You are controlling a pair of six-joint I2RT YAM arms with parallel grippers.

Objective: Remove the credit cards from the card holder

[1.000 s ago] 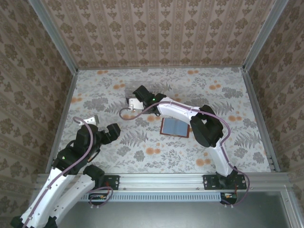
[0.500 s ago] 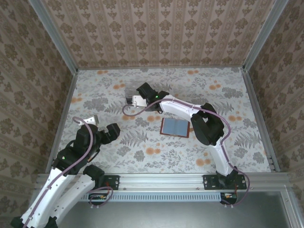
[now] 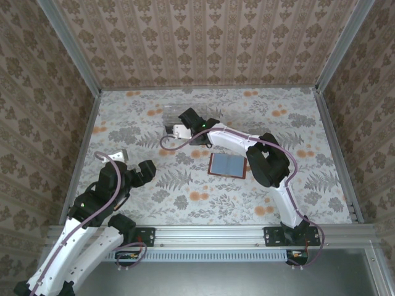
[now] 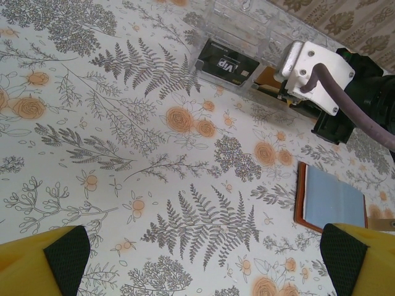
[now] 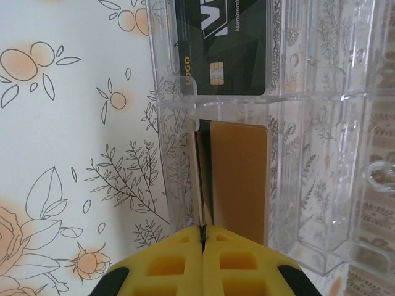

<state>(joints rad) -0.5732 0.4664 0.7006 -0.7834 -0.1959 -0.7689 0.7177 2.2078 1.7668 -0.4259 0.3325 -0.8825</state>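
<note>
The card holder point(image 3: 227, 165) lies open and flat at mid-table, blue-grey inside with a brown rim point(image 4: 300, 197). My right gripper point(image 5: 202, 229) is shut on a thin credit card seen edge-on. It hangs over the clear plastic box point(image 5: 321, 123), above a compartment where a tan card point(image 5: 241, 179) shows. A black credit card point(image 5: 222, 46) lies flat in the neighbouring compartment point(image 4: 227, 65). From above, the right gripper point(image 3: 184, 122) sits at the box point(image 3: 171, 115), left of and beyond the holder. My left gripper point(image 4: 197, 262) is open over bare tablecloth, its yellow fingertips point(image 4: 43, 262) far apart.
The floral tablecloth point(image 3: 290, 123) is ringed by patterned walls and a metal frame. The right arm point(image 3: 265, 163) arches over the table just right of the card holder. The left arm point(image 3: 105, 191) rests near the front left corner.
The right gripper has shifted slightly farther back and right, ending over the clear box. The left arm and the card holder have not moved.
</note>
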